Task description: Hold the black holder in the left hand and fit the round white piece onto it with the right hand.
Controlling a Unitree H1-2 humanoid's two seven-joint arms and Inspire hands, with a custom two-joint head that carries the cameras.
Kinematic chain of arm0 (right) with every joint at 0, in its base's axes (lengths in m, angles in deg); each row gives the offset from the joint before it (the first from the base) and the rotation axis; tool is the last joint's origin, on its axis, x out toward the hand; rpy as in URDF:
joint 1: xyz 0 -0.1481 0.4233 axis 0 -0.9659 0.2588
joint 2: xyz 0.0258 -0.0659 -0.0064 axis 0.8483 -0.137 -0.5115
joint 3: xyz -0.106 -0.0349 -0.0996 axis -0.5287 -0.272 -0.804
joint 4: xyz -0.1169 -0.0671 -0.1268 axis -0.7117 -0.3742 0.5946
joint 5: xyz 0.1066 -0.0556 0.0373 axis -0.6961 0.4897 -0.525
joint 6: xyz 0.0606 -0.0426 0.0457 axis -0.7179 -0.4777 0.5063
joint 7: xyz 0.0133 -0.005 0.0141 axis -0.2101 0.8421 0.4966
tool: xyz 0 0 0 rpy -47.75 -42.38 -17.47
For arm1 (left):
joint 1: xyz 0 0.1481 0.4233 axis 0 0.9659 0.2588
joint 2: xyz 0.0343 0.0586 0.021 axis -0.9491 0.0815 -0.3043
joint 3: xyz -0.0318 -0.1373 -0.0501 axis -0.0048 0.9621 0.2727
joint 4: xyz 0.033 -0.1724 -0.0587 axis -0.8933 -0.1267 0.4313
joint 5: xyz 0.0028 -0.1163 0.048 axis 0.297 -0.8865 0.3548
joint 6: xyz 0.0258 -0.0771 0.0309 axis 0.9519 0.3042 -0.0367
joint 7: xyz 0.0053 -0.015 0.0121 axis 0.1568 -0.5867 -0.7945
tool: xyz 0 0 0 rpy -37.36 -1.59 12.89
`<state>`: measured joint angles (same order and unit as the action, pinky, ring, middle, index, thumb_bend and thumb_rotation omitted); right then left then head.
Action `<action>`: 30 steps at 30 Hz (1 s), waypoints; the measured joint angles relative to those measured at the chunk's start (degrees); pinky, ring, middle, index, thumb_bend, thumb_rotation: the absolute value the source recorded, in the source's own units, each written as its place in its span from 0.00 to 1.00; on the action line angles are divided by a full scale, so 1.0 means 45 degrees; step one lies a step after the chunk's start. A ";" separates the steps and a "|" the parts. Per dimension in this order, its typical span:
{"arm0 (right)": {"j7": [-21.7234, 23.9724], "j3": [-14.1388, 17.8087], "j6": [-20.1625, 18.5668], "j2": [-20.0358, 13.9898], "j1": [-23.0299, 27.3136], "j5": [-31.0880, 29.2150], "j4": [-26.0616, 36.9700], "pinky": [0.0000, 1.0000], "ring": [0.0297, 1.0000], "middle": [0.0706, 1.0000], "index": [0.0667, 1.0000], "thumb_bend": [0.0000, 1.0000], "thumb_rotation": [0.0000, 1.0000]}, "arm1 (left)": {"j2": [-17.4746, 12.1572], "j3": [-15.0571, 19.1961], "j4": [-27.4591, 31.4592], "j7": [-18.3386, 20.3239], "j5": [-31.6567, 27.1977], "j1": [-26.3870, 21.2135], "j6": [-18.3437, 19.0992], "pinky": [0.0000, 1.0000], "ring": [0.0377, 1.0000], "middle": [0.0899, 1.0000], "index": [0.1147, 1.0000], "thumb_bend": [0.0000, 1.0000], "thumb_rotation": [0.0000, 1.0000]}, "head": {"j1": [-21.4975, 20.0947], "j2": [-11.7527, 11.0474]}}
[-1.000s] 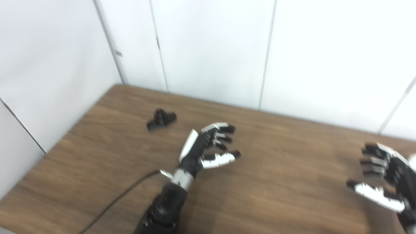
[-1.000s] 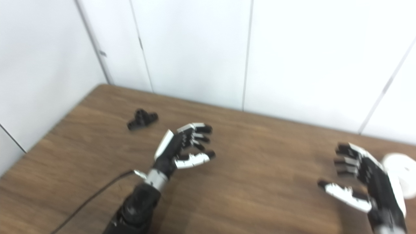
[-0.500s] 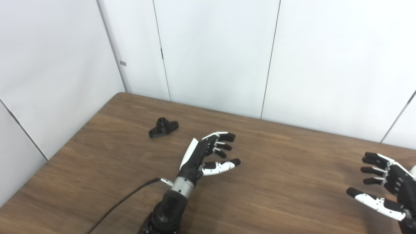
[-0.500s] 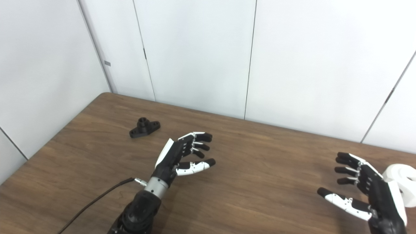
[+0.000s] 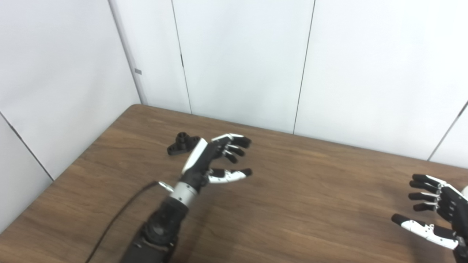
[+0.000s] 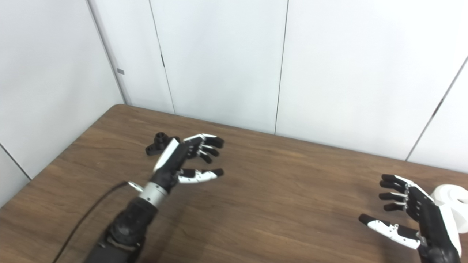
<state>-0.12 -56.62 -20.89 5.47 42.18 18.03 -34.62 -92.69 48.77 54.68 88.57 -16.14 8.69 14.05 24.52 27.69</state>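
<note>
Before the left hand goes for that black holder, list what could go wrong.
1. The left hand is open with its back beside the black holder; sweeping sideways could knock the small part toward the table edge rather than grasp it.
2. The white piece sits behind the open right hand, near the picture's edge and partly hidden, so reaching could nudge it away.

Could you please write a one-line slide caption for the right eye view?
Open left hand nears black holder; open right hand waits beside white piece.
</note>
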 measured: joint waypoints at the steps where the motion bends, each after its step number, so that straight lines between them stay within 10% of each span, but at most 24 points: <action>1: 0.0000 0.0002 -0.0006 0.0000 0.0000 0.0000 -0.0001 0.54 0.63 0.70 0.71 0.62 0.00 | -0.0073 0.0034 0.0109 0.0005 0.0043 -0.0018 0.0034 0.55 0.65 0.68 0.64 0.70 0.00 | 0.0000 0.0000; 13: 0.0007 0.0027 -0.0034 -0.0108 0.0083 0.0012 -0.0009 0.53 0.63 0.71 0.72 0.62 0.00 | -0.0473 0.0989 0.0665 -0.0499 0.1683 -0.0596 0.1262 0.63 0.76 0.76 0.66 0.72 0.03 | 0.0059 0.0020; 30: 0.0009 0.0071 -0.0140 -0.0162 0.0109 0.0043 0.0052 0.53 0.63 0.71 0.72 0.61 0.00 | -0.2771 0.1426 -0.0108 -0.1494 0.4787 -0.0858 0.1375 0.74 0.88 0.88 0.73 0.79 0.13 | 0.0137 0.0059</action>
<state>-0.08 -56.30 -21.52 4.75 42.67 18.22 -34.38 -105.16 55.18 54.19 81.85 5.41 4.83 20.23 25.14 27.95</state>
